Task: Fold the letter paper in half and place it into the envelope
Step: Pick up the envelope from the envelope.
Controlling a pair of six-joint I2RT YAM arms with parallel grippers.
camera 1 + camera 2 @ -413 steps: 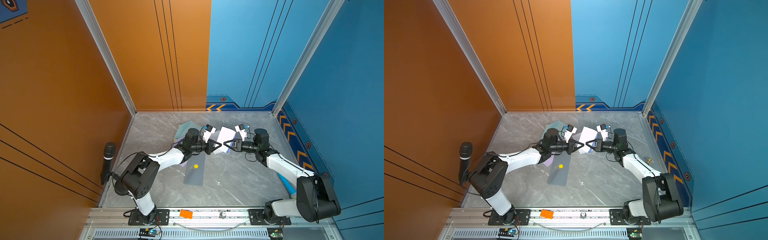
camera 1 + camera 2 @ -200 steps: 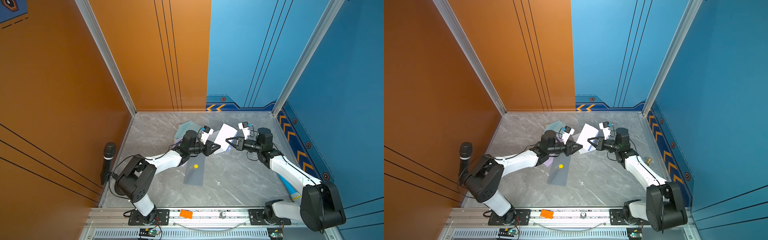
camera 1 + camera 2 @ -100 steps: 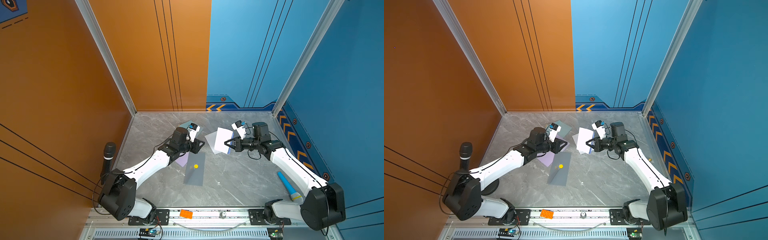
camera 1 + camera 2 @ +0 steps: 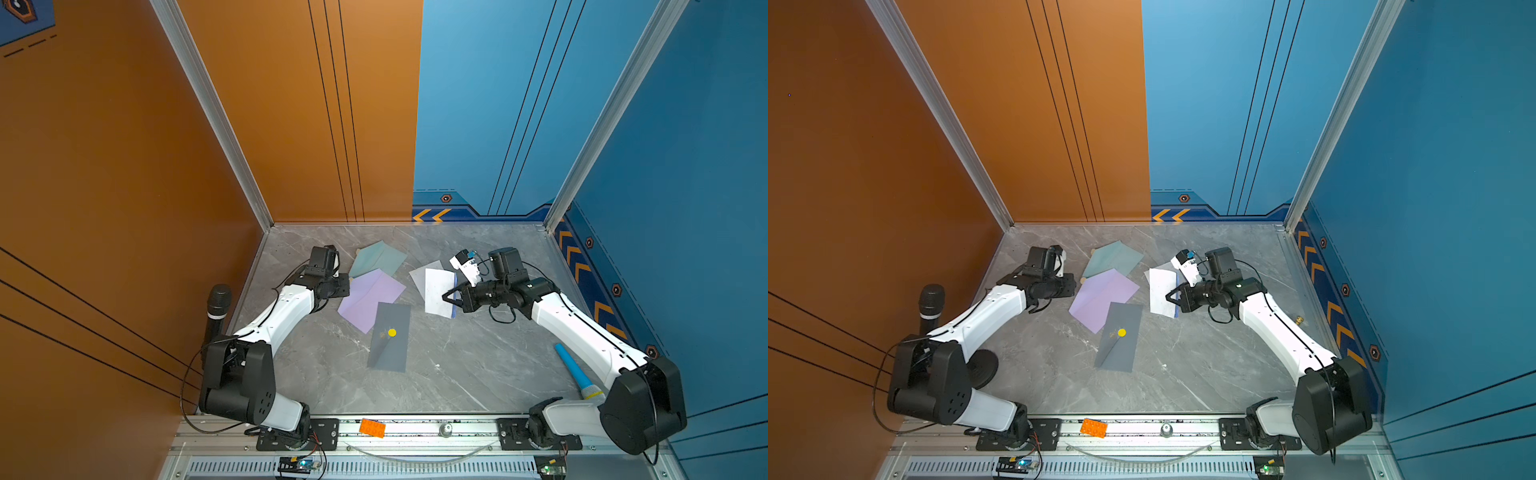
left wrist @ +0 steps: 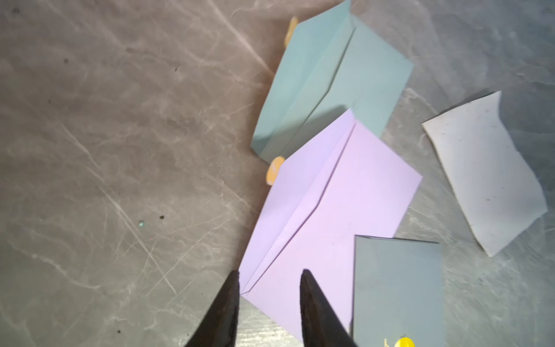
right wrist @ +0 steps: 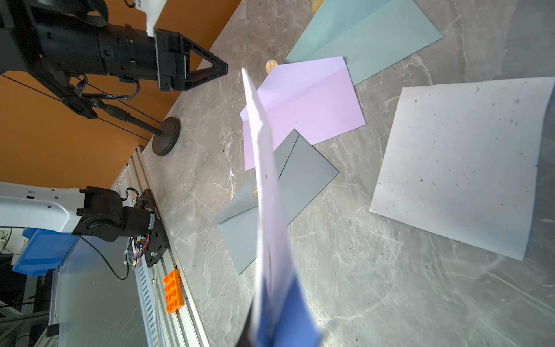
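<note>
The right gripper (image 4: 449, 297) is clamped on one edge of the white letter paper (image 4: 437, 293), holding it off the tabletop (image 4: 457, 365) at about 3 o'clock from the lilac envelope (image 4: 370, 297). The left gripper (image 5: 270, 275) hovers at that envelope's 9 o'clock edge, jaws parted and empty. A grey envelope (image 4: 390, 349) overlaps it at 5 o'clock, and a teal envelope (image 4: 376, 257) lies at 12.

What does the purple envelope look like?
The purple envelope is smooth lilac paper lying flat on the grey marble table. Its pointed flap looks opened out, with a round yellow sticker peeking out at the tip. One corner covers part of the teal envelope; the grey envelope lies over one edge. The left gripper hovers by one corner, fingers apart.
</note>
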